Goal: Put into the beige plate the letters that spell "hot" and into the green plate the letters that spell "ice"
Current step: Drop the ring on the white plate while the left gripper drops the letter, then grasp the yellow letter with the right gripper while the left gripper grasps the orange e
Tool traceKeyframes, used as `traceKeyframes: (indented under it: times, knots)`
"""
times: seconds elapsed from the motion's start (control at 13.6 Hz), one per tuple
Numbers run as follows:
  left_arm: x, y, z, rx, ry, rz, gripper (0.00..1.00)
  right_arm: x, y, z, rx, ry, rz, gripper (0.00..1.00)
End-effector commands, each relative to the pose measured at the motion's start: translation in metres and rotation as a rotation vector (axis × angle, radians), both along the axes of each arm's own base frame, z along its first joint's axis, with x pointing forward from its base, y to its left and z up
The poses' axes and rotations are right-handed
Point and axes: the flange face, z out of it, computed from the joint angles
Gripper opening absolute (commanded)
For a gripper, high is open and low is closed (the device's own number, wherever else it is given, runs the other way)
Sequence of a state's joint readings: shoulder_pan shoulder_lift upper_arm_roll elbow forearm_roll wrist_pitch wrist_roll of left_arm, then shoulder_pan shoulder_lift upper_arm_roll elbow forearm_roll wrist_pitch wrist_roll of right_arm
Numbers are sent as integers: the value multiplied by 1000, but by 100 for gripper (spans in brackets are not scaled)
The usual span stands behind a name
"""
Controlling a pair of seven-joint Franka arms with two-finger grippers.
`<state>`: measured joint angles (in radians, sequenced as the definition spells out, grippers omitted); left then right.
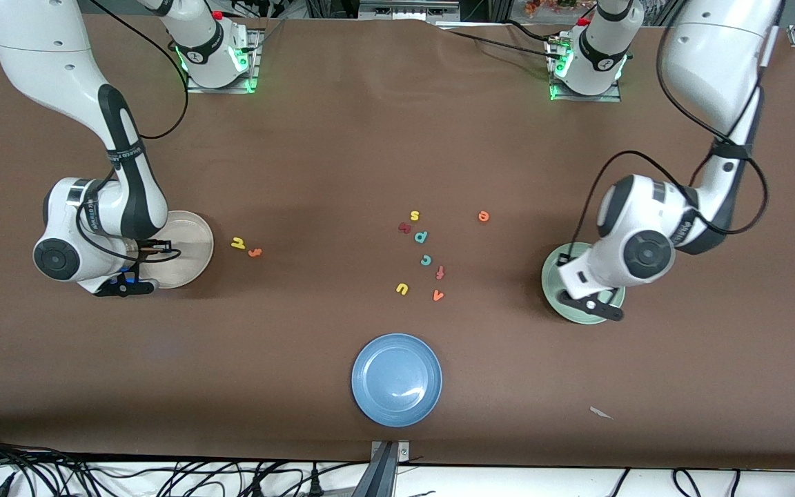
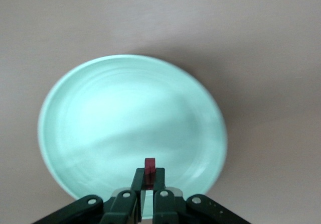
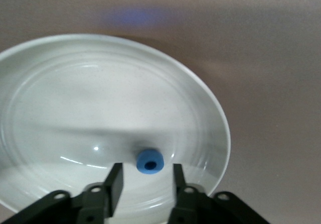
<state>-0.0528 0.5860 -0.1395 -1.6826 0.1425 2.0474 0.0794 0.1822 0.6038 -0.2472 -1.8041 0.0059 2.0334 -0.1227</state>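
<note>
Now the right gripper (image 3: 144,180) stands released over the blue o (image 3: 150,161) in the beige plate (image 3: 45,73); the left gripper (image 2: 149,178) grasps the maroon i (image 2: 149,166) over the green plate (image 2: 100,83).

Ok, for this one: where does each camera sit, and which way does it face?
Front view: high across the table, facing both bases; shows both arms, the blue plate, loose letters.
Left wrist view: on the left arm, looking down at the green plate; left claw shut on the maroon i.
Right wrist view: looking down at the beige plate; right claw open, blue o between.
Both plates also appear in front view.
</note>
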Motion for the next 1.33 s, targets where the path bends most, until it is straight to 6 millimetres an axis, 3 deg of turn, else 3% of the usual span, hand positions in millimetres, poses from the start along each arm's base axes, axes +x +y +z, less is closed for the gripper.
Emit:
traceKeyframes:
  times: [0.0, 0.07, 0.29, 0.37, 0.44, 0.52, 0.66, 0.81, 0.88, 1.25]
  knots:
    - [24, 29, -15, 6, -15, -69, 0, 6, 26, 38, 36, -52, -5, 100]
    - [31, 41, -24, -1, -22, -64, 0, 9, 45, 47, 37, -72, -27, 100]
    - [36, 35, -37, -21, -59, -70, 0, 10, 94, 75, 74, -116, 0, 99]
    - [35, 35, -41, -22, -54, -69, 4, 8, 114, 77, 89, -117, 23, 99]
    - [33, 29, -44, -24, -46, -77, 26, 5, 134, 76, 107, -116, 54, 99]
    - [31, 21, -46, -23, -44, -72, 99, 4, 151, 75, 123, -123, 78, 99]
    - [30, 16, -39, -22, -41, -82, 100, 1, 173, 62, 144, -135, 135, 99]
    - [31, 12, -31, -24, -52, -85, 100, -2, 193, 54, 196, -135, 297, 99]
    - [32, 11, -24, -26, -63, -91, 100, -4, 196, 54, 224, -130, 387, 99]
    - [7, -47, 2, -33, 19, -41, 100, -32, 188, 37, 321, -67, 738, 99]
